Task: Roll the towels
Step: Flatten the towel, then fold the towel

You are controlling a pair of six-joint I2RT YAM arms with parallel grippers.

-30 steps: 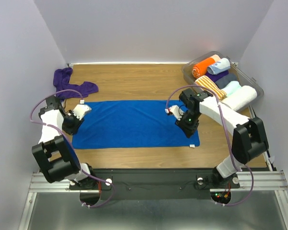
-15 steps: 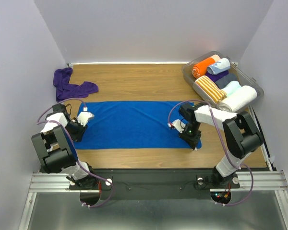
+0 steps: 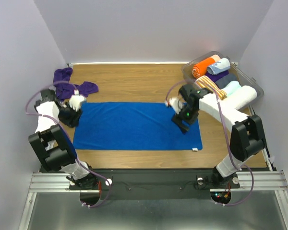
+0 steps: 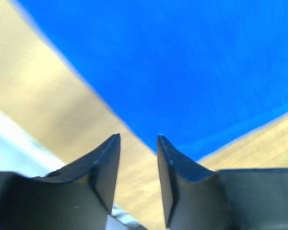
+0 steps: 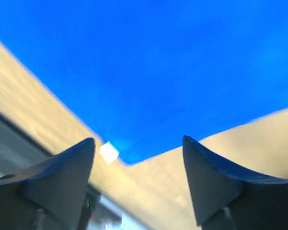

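The royal blue towel (image 3: 134, 125) lies flat as a long strip across the middle of the table. It fills the top of the left wrist view (image 4: 192, 62) and of the right wrist view (image 5: 153, 67), where its white tag (image 5: 109, 152) marks a corner. The dark purple towel (image 3: 69, 87) lies crumpled at the far left. My left gripper (image 3: 76, 102) (image 4: 138, 136) hovers by the blue towel's left edge, open by a narrow gap and holding nothing. My right gripper (image 3: 172, 103) (image 5: 138, 139) hangs above the towel's right part, open wide and empty.
A clear bin (image 3: 252, 81) at the far right holds rolled towels: orange (image 3: 201, 67), pale blue (image 3: 220, 65), orange-and-white striped (image 3: 209, 86) and white (image 3: 240, 97). Bare wood (image 3: 134, 79) shows beyond the blue towel. Walls close in the left, far and right sides.
Both grippers have opened and moved from the towel's near side toward its far side. The blue towel lies flat, released at both ends.
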